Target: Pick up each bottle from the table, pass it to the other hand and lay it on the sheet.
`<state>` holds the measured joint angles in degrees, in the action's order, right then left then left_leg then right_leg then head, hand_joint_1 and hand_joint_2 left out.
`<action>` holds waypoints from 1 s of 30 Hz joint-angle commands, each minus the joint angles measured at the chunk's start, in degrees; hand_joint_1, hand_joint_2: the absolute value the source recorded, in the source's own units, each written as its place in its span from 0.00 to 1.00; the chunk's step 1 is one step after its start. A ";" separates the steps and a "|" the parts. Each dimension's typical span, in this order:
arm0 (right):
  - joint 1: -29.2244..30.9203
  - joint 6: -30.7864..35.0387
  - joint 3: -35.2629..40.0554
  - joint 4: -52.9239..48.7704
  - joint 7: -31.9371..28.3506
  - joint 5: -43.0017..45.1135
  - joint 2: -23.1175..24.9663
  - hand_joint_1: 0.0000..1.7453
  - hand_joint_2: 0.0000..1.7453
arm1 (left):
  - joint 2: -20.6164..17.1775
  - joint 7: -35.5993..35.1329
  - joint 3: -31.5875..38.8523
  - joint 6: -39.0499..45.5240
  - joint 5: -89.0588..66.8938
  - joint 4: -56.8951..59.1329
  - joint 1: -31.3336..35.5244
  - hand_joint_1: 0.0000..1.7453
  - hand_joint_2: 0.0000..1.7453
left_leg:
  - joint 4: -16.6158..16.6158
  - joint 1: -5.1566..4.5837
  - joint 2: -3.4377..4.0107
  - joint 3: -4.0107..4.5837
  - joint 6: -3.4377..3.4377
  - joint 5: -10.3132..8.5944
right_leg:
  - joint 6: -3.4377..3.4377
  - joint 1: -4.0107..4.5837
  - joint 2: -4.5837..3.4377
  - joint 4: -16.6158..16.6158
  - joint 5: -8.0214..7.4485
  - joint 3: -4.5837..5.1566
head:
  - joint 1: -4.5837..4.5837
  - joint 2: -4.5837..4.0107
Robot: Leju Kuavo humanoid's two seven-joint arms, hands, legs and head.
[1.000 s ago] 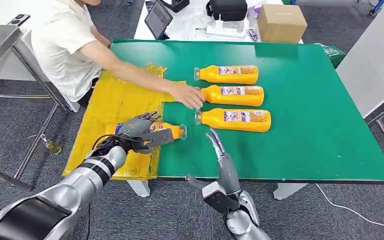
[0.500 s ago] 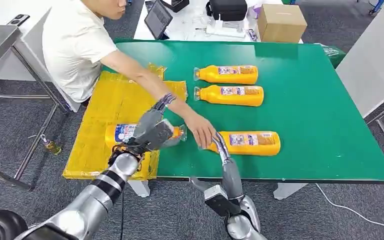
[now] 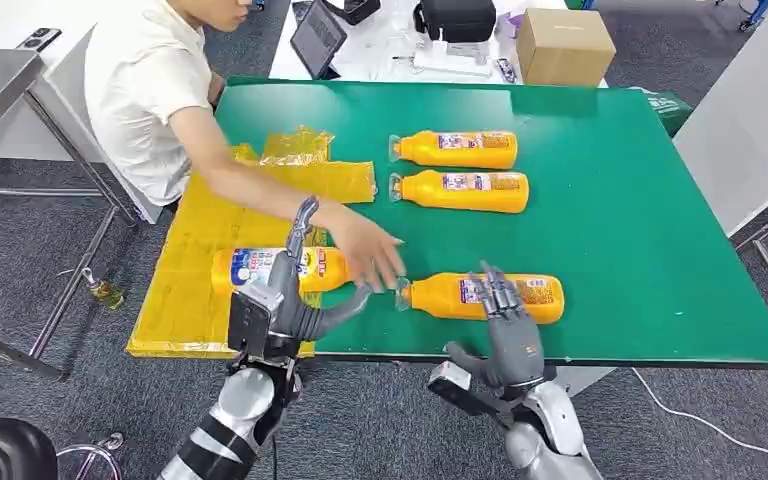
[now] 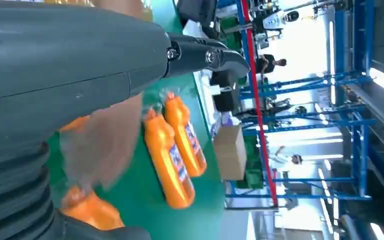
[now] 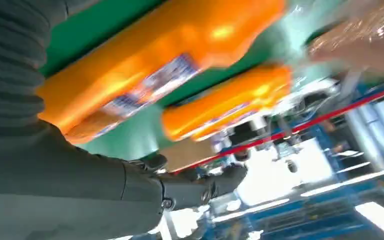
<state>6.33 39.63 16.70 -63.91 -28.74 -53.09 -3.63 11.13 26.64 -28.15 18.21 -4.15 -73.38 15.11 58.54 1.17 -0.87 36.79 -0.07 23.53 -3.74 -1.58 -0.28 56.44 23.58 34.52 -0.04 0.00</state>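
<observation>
Nearest bottle (image 3: 482, 297) lies on its side near the front edge of the green table (image 3: 640, 230), cap pointing toward the sheet. Right hand (image 3: 508, 330) is at that bottle, fingers reaching over its label, spread, not wrapped around it, nothing held; right wrist view shows the orange body just beyond the hand (image 5: 80, 180). One bottle on the sheet (image 3: 275, 268) lies on its side on the yellow sheet (image 3: 200, 240), close to the sheet's table-side edge. Left hand (image 3: 295, 290) is raised in front of it, fingers extended and apart, holding nothing. Two more bottles lie parallel farther back on the table: middle bottle (image 3: 460, 190) and far bottle (image 3: 453, 149). A person's hand (image 3: 365, 252) is stretched out over the table between the sheet bottle and the nearest bottle, blurred. Cardboard box (image 3: 563, 44) sits beyond the table's far edge.
</observation>
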 commanded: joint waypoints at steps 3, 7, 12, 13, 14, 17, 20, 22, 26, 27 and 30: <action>6.06 0.37 -5.84 9.20 10.26 -14.89 -5.88 0.00 1.00 | -0.20 2.21 -4.47 1.83 4.30 -2.97 -6.85 0.00 1.00 | -0.10 -0.03 0.12 -0.34 -0.09 0.08 | 0.14 0.03 -0.04 -0.10 0.06 -0.28 | 0.00 0.00; 12.53 0.37 -5.05 18.25 11.47 -18.08 -8.16 0.00 1.00 | -1.35 4.31 -6.88 3.61 4.09 -5.09 -7.13 0.00 1.00 | -0.05 -0.04 0.25 -0.41 -0.17 0.15 | 0.14 0.03 -0.14 -0.12 0.06 -0.38 | -0.02 0.00; 17.57 0.37 -2.21 25.31 13.30 -21.48 -8.02 0.00 1.00 | -1.44 4.41 -7.17 5.01 2.87 -4.94 -5.53 0.00 1.00 | -0.03 -0.04 0.28 -0.22 -0.08 0.07 | 0.16 -0.05 -0.17 -0.06 -0.02 -0.20 | 0.00 0.00; 18.88 -0.76 -2.27 27.99 13.07 -19.49 -7.19 0.00 1.00 | -1.38 4.03 -7.20 4.76 3.26 -4.48 -5.44 0.00 1.00 | -0.05 -0.09 0.17 -0.14 -0.06 0.02 | 0.11 -0.08 -0.10 -0.05 -0.04 -0.13 | -0.02 0.00; 18.88 -0.76 -2.27 27.99 13.07 -19.49 -7.19 0.00 1.00 | -1.38 4.03 -7.20 4.76 3.26 -4.48 -5.44 0.00 1.00 | -0.05 -0.08 0.23 -0.25 -0.06 0.06 | 0.18 -0.03 -0.13 -0.07 -0.02 -0.23 | -0.02 0.00; 23.15 -3.14 2.03 34.53 18.02 -24.31 -7.56 0.00 1.00 | -1.43 3.38 -6.99 4.69 3.95 -3.45 -4.55 0.00 1.00 | -0.05 -0.09 0.18 -0.27 -0.08 0.05 | 0.14 -0.04 -0.09 -0.06 -0.01 -0.23 | 0.00 0.00; 23.55 -3.00 2.21 35.06 17.85 -24.10 -7.58 0.00 1.00 | -1.44 3.36 -6.89 4.67 3.99 -3.31 -4.35 0.00 1.00 | -0.03 -0.07 0.29 -0.31 -0.11 0.06 | 0.14 -0.02 -0.18 -0.03 -0.01 -0.26 | 0.00 0.00; 24.85 -5.23 3.37 37.11 19.18 -24.69 -7.75 0.00 1.00 | -1.45 3.33 -6.54 5.12 4.02 -3.37 -4.18 0.00 1.00 | -0.02 -0.08 0.15 -0.19 -0.10 0.01 | 0.10 -0.05 -0.07 0.00 -0.01 -0.16 | 0.00 0.00; 26.52 -8.77 3.50 38.21 17.79 -22.64 -7.51 0.00 1.00 | -1.96 3.16 -6.65 4.59 3.99 -4.60 -4.00 0.00 1.00 | -0.03 -0.06 0.19 -0.29 -0.11 0.03 | 0.15 -0.02 -0.08 -0.03 0.00 -0.26 | 0.00 0.00; 26.47 -10.20 3.27 38.22 17.16 -21.62 -7.30 0.00 1.00 | -2.08 2.76 -6.88 4.08 4.15 -4.90 -3.97 0.00 1.00 | -0.01 -0.06 0.12 -0.18 -0.09 -0.01 | 0.11 -0.03 -0.04 -0.01 -0.02 -0.16 | 0.00 0.00; 26.24 -11.11 3.63 38.04 17.32 -21.42 -7.29 0.00 1.00 | -2.06 2.58 -7.10 3.88 4.10 -5.07 -3.93 0.00 1.00 | -0.03 -0.05 0.09 -0.19 -0.08 -0.03 | 0.09 -0.03 -0.02 -0.02 -0.03 -0.17 | 0.00 0.00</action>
<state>29.31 32.05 17.07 -33.36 -10.44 -75.93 -11.45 11.34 30.21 -33.73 23.06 -0.39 -78.88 9.19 58.55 1.10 -0.86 36.72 -0.11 23.47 -3.78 -1.67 -0.28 56.46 23.54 34.46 -0.04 0.00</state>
